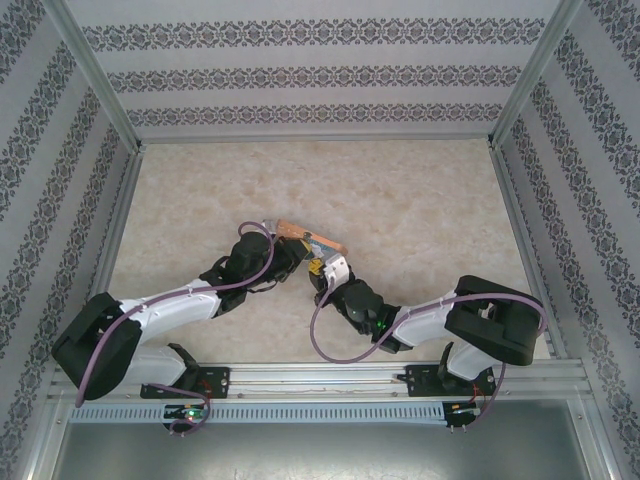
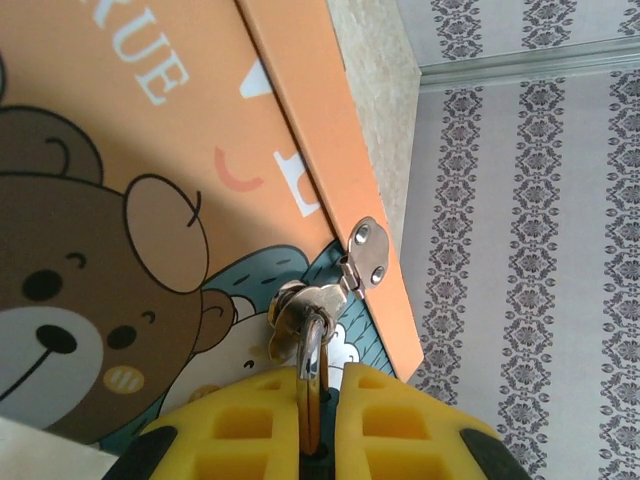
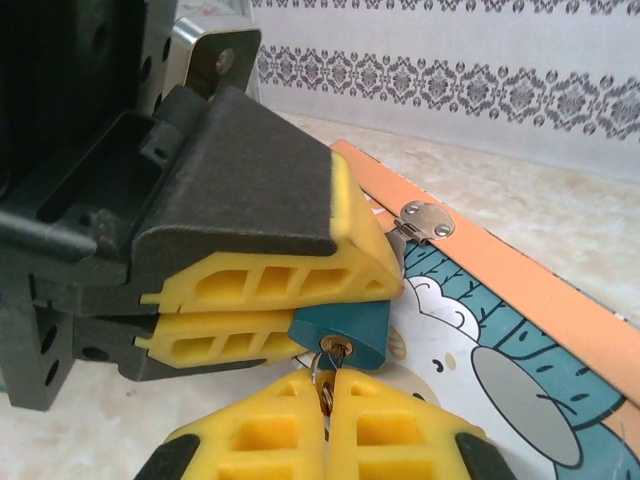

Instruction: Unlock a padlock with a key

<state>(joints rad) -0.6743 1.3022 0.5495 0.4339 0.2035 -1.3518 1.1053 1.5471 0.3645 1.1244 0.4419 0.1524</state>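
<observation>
Patterned grey wallpaper [image 1: 320, 75] closes in a pale marbled desk [image 1: 420, 200], and both arms meet near its middle, over the near edge of an orange cartoon box [image 3: 520, 330]. The padlock [image 3: 340, 328] sits there, just beside the box's small metal hasp [image 3: 427, 220] and raised off the printed lid. The left gripper [image 2: 320, 372] reaches in from the side. Its fingers are clamped nearly together on the teal body, probably to keep the lock from swinging or twisting while it is worked. In the left wrist view a thin strip of silvery metal shows between them below the hasp, and that is the shackle. The right gripper [image 3: 328, 382] has its fingers pressed together on the key [image 3: 324, 398], whose tip meets the brass keyhole. The keyhole end faces the right fingers and the far end points back toward the hasp, so the lock's long axis lies roughly in line with the key. That suits a straight push and a turn. The shackle loops through the hasp above the left fingers.
</observation>
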